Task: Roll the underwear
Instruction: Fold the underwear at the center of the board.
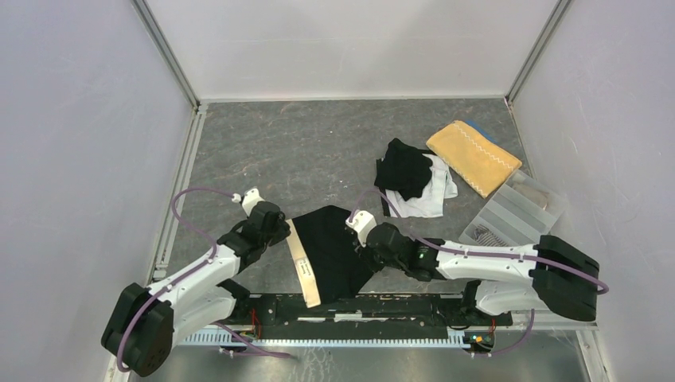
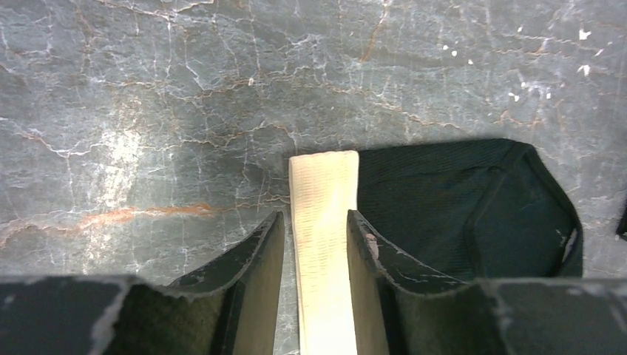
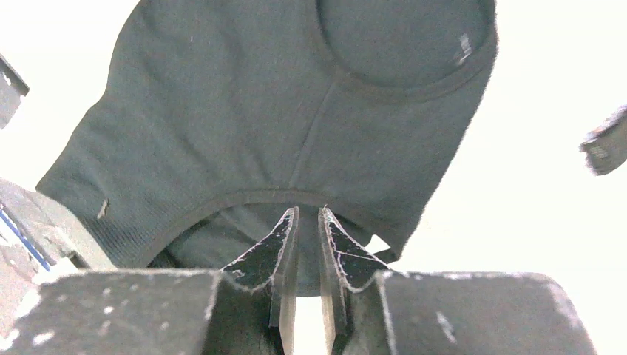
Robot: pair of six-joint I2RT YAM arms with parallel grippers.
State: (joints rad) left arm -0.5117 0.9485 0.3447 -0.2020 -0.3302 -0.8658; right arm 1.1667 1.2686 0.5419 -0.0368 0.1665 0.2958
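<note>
A black underwear (image 1: pixel 334 247) with a beige waistband (image 1: pixel 302 267) lies flat near the table's front edge. My left gripper (image 1: pixel 278 227) is at the far end of the waistband. In the left wrist view its fingers (image 2: pixel 314 216) are apart and straddle the waistband (image 2: pixel 324 192), with table showing beside the left finger. My right gripper (image 1: pixel 362 239) is at the garment's right edge. In the right wrist view its fingers (image 3: pixel 307 212) are nearly together, empty above the black fabric (image 3: pixel 244 200). A pile of black and white underwear (image 1: pixel 410 177) lies further back.
The mustard-yellow towel (image 1: pixel 474 155) lies at the back right. The clear divided tray (image 1: pixel 517 211) stands right of the pile, holding a striped garment (image 1: pixel 482 234) and a beige one (image 1: pixel 535 195). White walls enclose the table.
</note>
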